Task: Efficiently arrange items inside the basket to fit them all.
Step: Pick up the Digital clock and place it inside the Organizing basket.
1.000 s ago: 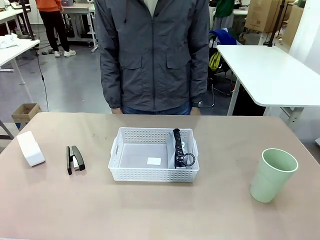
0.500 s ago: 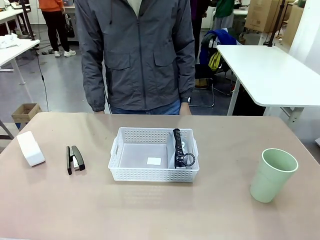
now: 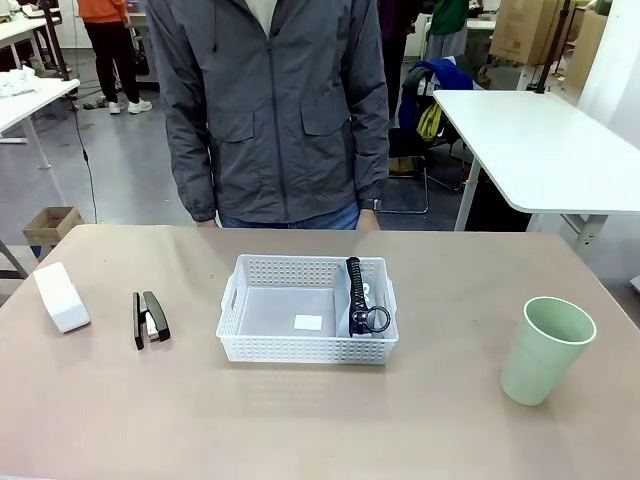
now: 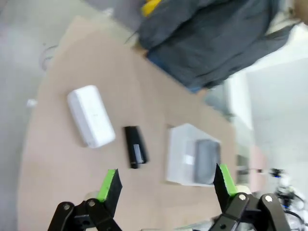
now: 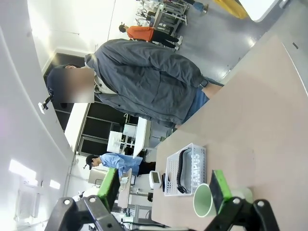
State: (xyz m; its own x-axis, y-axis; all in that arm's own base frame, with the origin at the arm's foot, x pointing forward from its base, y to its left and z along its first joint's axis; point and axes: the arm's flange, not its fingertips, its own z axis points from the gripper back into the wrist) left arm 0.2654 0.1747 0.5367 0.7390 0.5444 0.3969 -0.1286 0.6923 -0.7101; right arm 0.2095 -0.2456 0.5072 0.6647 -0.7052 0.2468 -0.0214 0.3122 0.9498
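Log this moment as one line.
basket: pouch inside, right end | box, stapler, cup: on table, outside | left tool: open, empty | right tool: open, empty

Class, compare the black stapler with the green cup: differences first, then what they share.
The stapler is black and lies flat; the cup is pale green and stands upright. The stapler is left of the basket, the cup right of it. The stapler is low and narrow, the cup taller and round. Both rest on the table, outside the basket.
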